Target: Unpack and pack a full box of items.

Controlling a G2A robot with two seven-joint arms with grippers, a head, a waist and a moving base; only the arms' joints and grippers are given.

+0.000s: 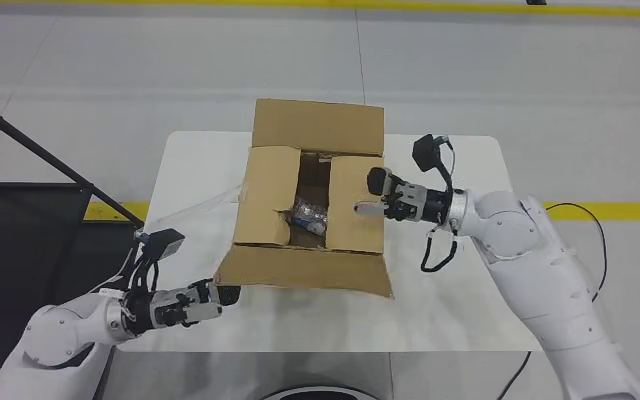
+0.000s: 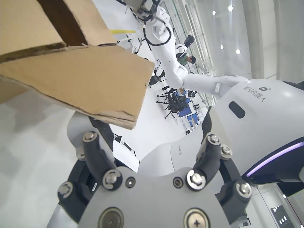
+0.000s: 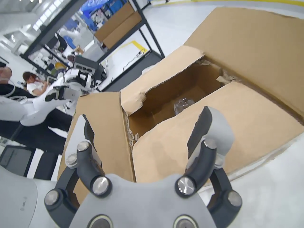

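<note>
While I am working both arms at the box [image 1: 355, 215], my right gripper [image 3: 144, 117] is hovering over its right flap, fingers spread wide and gripping nothing. My left gripper [image 1: 228, 294] is sitting open and empty at the front flap's left corner. The box is standing mid-table [image 1: 450, 300], with wrapped items [image 1: 308, 218] lying inside.
</note>
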